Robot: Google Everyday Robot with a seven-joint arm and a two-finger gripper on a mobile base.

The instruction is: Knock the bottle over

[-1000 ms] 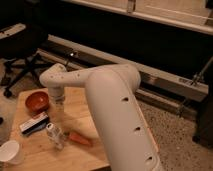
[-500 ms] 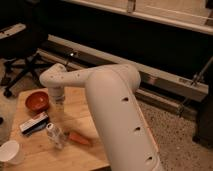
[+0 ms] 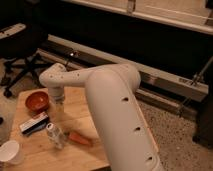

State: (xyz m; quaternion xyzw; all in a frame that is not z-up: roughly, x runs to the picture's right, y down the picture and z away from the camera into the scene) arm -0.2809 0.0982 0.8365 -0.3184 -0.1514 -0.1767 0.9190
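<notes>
The white arm (image 3: 112, 115) reached across the wooden table (image 3: 82, 114) from the right edge, its wrist bent down over the left half of the surface. The gripper (image 3: 57, 113) hung there pointing downward, just right of the red bowl (image 3: 37, 101) that sat at the far left corner. Its jaws stood wide apart and gripped nothing.

The bottle (image 3: 55, 135) stood on the table directly on the near side of the gripper, close below the fingertips but not between them. Whether they touched it could not be told. It appeared upright, its white cap on top and its clear body below.

A flat black-and-white box (image 3: 34, 123) lay just left of the bottle, toward the left edge. A carrot (image 3: 80, 138) lay just right of the bottle, nearly touching its base. A white paper cup (image 3: 10, 151) stood at the near left corner, well apart from the gripper.

Beyond the table's far left corner, an office chair (image 3: 19, 55) stood on the floor.
</notes>
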